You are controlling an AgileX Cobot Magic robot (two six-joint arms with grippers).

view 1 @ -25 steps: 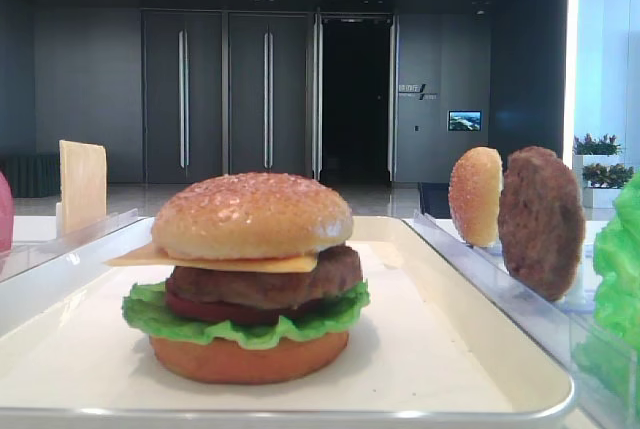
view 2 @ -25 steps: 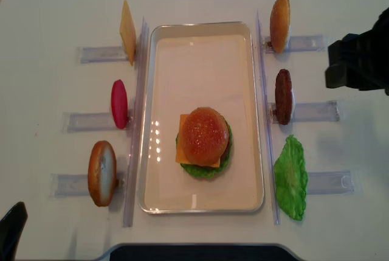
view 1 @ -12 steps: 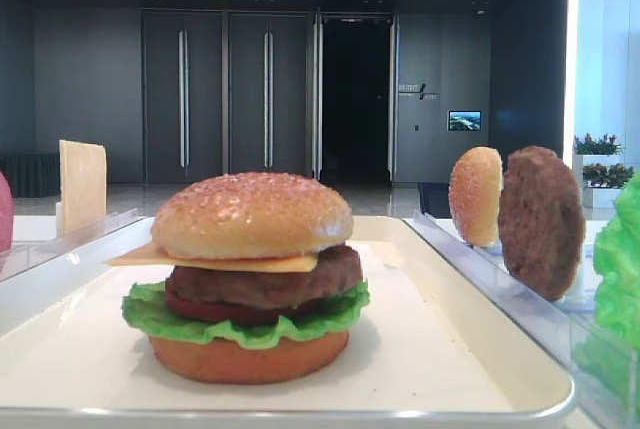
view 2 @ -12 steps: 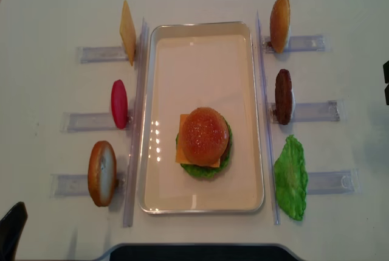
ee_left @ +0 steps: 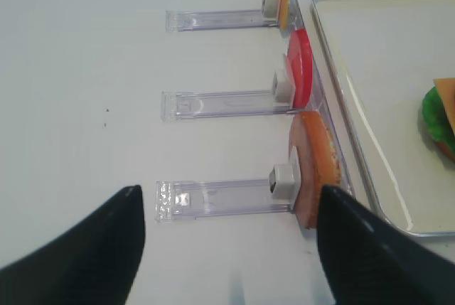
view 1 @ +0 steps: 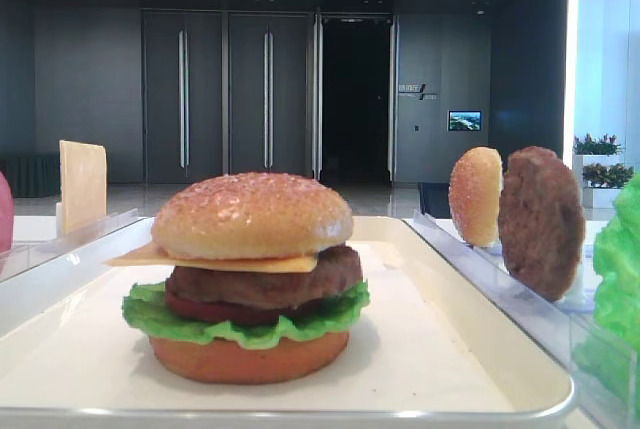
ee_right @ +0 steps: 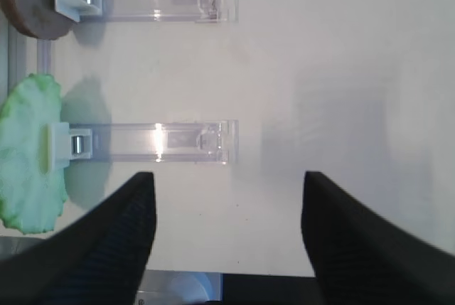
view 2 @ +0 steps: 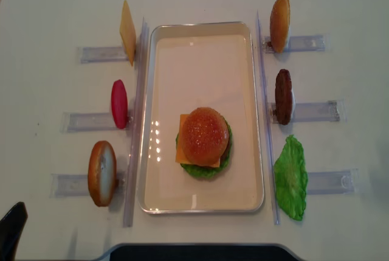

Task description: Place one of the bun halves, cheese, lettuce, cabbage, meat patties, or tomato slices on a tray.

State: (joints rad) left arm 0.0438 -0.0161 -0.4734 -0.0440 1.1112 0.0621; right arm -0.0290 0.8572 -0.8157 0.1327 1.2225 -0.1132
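Tray (view 2: 159, 200): I see one white rectangle with rounded corners and a raised, shiny rim, lying in the middle of the table (view 2: 55, 5).
Burger (view 2: 203, 142): one stack on the tray, toward its near end. Smooth orange-brown bottom bun, ruffled green leaf, dark red slice, rough brown patty, thin yellow cheese square, then a domed, speckled bun top (view 1: 250, 214).
Left racks (ee_left: 220, 197): three clear plastic holders. They carry one flat cheese slice (view 2: 127, 31), one red tomato disc (view 2: 119, 103) and one tan bun (view 2: 101, 173), all standing on edge.
Right racks (view 2: 307, 111): three more. One speckled bun half (view 2: 279, 24), one dark rough patty (view 2: 283, 96), one crinkled lettuce leaf (view 2: 290, 177).
Right gripper (ee_right: 224, 237): my wrist view shows two dark textured fingers spread wide over bare table near the lettuce, nothing between them.
Left gripper (ee_left: 227, 248): fingers wide apart, holding nothing, just short of the bun's rack.
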